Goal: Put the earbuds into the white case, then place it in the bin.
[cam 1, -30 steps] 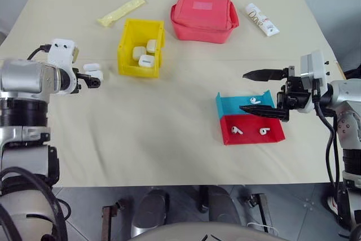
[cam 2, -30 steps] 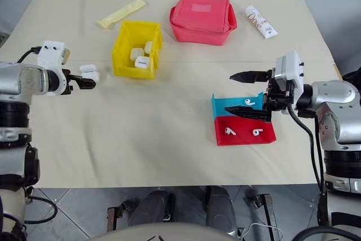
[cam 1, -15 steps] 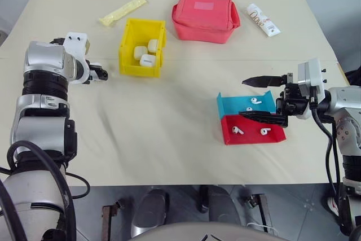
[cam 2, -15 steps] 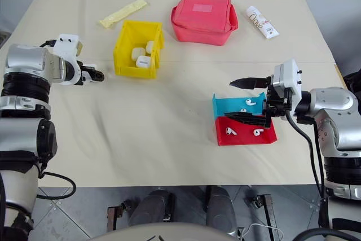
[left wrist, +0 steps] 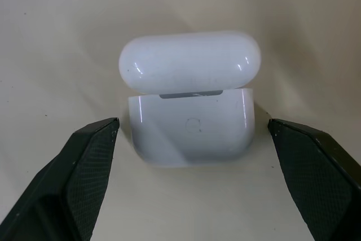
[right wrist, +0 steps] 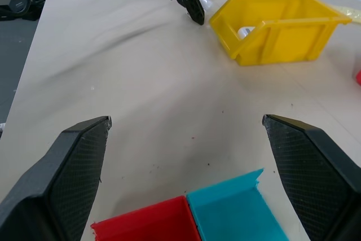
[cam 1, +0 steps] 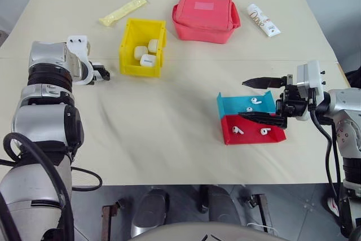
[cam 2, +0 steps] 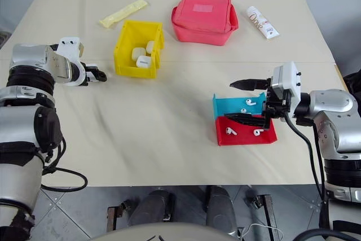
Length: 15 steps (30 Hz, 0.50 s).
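Glossy white, the case [left wrist: 190, 103] sits on the cream worktop [cam 1: 169, 139] right between the two black fingers [left wrist: 84, 167] of the left hand [cam 1: 102, 74], its lid tipped up on the hinge; the fingers stand wide apart on either side of it with a gap on both sides, so the hand is released and grasping nothing. That left arm is bent back at the elbow with the wrist angled down toward the worktop, the hand pointing toward the yellow bin [cam 1: 142, 55], which stands just beyond its fingertips and holds a few more white cases [cam 1: 145, 55]. The right hand [cam 1: 264, 99] is held out roughly level, pointing across toward the robot's left, its fingers spread wide and holding nothing, one finger above the other in the head views. Directly under and beside that hand lie two shallow trays touching each other, a blue tray [cam 1: 231, 105] and a red tray [cam 1: 251, 137]; one earbud [cam 1: 255, 101] lies in the blue tray between the spread fingers, with a second small white piece [cam 1: 249, 109] beside it near the lower finger, and two more earbuds [cam 1: 237, 131] lie in the red tray just below the hand. Farther off, beyond both hands, are a red fabric pouch [cam 1: 205, 15], a pale yellow packet [cam 1: 120, 11] and a white tube [cam 1: 262, 19].
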Each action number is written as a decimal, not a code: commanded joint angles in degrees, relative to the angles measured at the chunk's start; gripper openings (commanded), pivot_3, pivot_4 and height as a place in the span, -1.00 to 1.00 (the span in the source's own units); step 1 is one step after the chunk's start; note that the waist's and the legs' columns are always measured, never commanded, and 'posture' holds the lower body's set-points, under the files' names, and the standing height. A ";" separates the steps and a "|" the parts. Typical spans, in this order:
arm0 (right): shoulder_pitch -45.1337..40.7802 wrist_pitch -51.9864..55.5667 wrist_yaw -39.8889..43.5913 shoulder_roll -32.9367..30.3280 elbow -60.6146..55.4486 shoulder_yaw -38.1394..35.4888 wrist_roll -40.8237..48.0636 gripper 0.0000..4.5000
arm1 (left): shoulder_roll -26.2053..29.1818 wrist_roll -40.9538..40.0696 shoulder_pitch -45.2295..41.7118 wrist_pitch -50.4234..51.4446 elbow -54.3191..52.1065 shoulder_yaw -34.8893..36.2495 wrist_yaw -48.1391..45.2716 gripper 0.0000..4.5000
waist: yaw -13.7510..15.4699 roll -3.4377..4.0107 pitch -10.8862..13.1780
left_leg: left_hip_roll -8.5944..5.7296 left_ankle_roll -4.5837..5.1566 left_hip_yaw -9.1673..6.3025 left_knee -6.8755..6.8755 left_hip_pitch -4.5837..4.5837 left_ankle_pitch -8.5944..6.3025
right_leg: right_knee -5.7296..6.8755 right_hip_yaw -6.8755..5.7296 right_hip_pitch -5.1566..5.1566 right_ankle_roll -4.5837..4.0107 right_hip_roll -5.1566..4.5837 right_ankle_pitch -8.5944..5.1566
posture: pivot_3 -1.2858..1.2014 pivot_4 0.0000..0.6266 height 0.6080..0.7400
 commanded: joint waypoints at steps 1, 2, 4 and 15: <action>-0.15 0.18 -0.09 -1.34 -2.00 -2.06 0.96 1.00 | -0.13 0.39 -1.85 -1.05 2.16 1.18 1.38 1.00 | 0.02 0.00 0.00 | -0.01 0.00 0.01 0.01 0.01 0.00 | 0.02 0.01 0.00 0.00 -0.01 0.00 | 0.03 -0.52 1.00; -0.24 0.25 -0.16 -1.39 -1.95 -2.00 0.95 1.00 | -0.22 0.52 -2.11 -0.72 2.67 1.17 1.52 1.00 | 0.03 -0.01 0.00 | -0.01 0.00 0.01 0.02 0.01 0.00 | 0.04 0.01 0.00 0.00 -0.01 0.00 | 0.03 -0.52 1.00; -0.30 0.29 -0.21 -1.52 -1.88 -1.97 0.93 1.00 | -0.40 0.78 -2.51 -0.32 3.37 0.98 1.54 1.00 | 0.04 -0.01 0.00 | -0.01 0.00 0.01 0.02 0.01 0.00 | 0.04 0.01 0.00 0.00 -0.01 0.00 | 0.03 -0.52 1.00; -0.80 0.42 -0.57 -1.63 -1.33 -1.79 0.48 1.00 | -0.87 1.58 -3.49 1.94 4.81 0.26 1.55 0.22 | -0.14 -0.02 -0.01 | -0.01 0.00 0.05 0.02 0.02 0.00 | 0.05 0.03 -0.01 0.00 0.00 0.00 | 0.03 -0.52 1.00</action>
